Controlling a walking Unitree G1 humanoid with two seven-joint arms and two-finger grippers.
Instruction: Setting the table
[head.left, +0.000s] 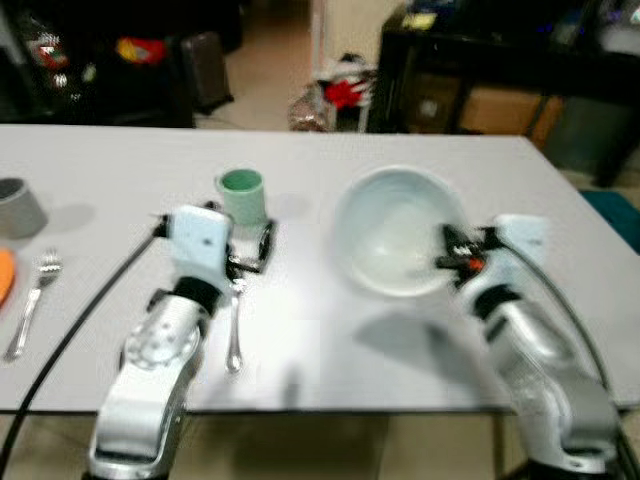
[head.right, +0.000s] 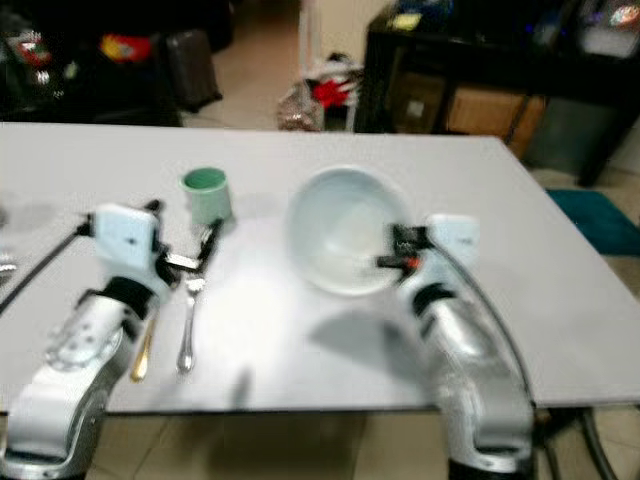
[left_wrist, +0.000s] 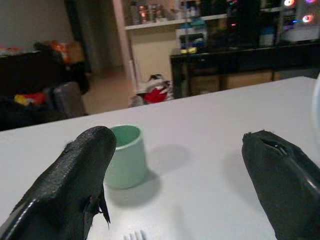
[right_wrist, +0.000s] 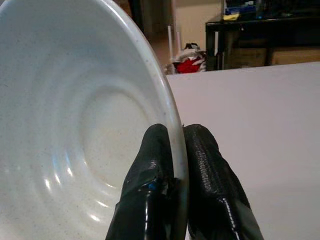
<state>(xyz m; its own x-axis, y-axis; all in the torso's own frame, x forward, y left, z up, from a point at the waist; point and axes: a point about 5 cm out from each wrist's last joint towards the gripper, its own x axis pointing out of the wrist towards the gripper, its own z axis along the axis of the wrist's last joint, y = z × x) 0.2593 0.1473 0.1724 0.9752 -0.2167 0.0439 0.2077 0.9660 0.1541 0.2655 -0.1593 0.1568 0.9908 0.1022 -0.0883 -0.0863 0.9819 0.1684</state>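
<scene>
On your tabletop (head.left: 300, 340) the cup (head.left: 242, 195) sits left of the bowl (head.left: 395, 230) — a fork (head.right: 188, 325) lies before the cup, another fork (head.left: 30, 300) far left.

Bare worktop (head.left: 560, 200) lies right of the bowl (head.left: 395, 235); left of it stand the green cup (head.left: 242, 195) and fork (head.right: 188, 325).

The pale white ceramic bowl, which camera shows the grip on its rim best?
Right wrist view: the right gripper pinches the pale white ceramic bowl by its rim. Both eye views show the whole bowl, blurred.
</scene>
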